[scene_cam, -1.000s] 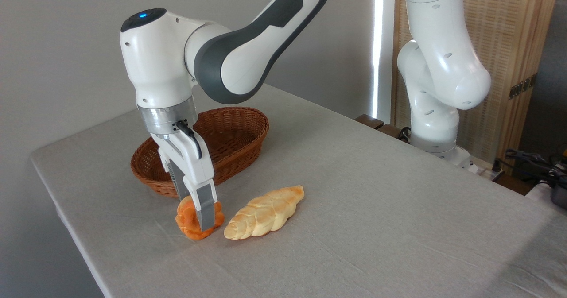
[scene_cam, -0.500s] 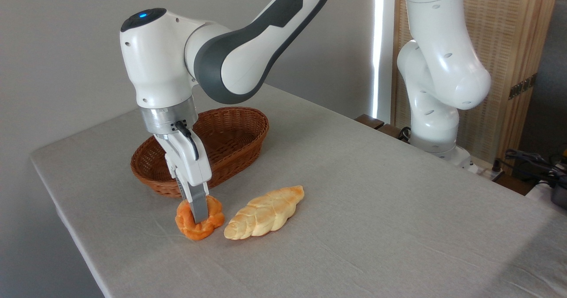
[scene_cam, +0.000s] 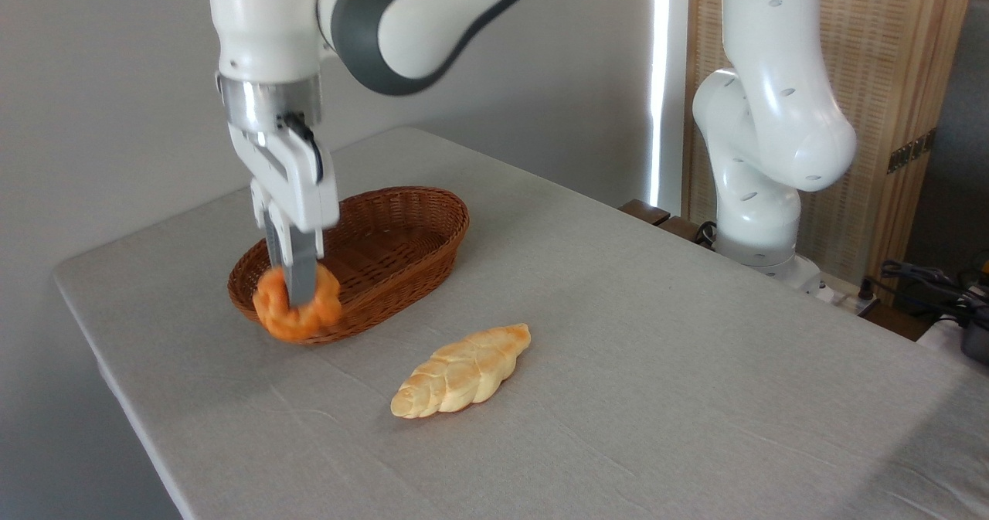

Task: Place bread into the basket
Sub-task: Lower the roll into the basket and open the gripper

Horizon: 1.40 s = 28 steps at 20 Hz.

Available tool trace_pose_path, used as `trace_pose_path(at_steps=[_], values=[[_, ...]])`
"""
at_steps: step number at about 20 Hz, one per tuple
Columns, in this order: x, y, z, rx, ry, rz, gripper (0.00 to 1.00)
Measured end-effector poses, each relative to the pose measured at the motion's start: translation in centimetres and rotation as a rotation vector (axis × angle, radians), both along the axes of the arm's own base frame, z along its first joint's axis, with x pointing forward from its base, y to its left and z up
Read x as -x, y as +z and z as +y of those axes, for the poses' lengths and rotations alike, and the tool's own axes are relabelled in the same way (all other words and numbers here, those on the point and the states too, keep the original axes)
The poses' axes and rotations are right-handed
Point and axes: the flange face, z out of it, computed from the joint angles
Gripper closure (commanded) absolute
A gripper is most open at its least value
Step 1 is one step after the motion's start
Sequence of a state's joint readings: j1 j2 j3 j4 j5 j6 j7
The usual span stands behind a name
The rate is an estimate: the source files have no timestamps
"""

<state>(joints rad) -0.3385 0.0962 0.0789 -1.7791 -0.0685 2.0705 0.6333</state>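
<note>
bread (scene_cam: pixel 297 313) blurred, gripper (scene_cam: pixel 296 292) fingers hiding its middle

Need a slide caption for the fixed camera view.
End effector holds the orange bun aloft before the wicker basket; braided loaf lies on the table.

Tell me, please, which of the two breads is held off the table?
The small orange knotted bun, clamped in the tool at the basket's near rim; the pale braided loaf lies on the table.
</note>
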Motion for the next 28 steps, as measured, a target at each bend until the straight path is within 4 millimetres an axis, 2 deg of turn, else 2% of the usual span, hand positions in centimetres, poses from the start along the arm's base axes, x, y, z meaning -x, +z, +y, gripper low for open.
trace_pose_path(at_steps=[1,2,3,6,8,12,18,20,22,24,28], values=[[0.6,-0.1,-2.1,0.012,0.015,0.008,0.65],[1.2,-0.3,-3.8,0.021,0.024,0.018,0.49],[1.7,-0.6,-5.5,0.027,0.027,0.028,0.02],[3.3,-2.3,-9.8,0.035,0.033,0.073,0.0],[3.9,-4.1,-11.5,0.026,0.026,0.112,0.0],[3.5,-6.4,-11.7,0.013,0.029,0.148,0.0],[3.2,-5.3,-11.5,0.022,0.035,0.128,0.0],[2.4,-3.1,-10.5,0.038,0.059,0.094,0.0],[1.0,0.0,-7.4,0.046,0.113,0.062,0.0],[-0.1,2.1,-3.5,0.042,0.159,0.043,0.0],[-1.6,2.4,3.1,0.014,0.182,0.035,0.01]])
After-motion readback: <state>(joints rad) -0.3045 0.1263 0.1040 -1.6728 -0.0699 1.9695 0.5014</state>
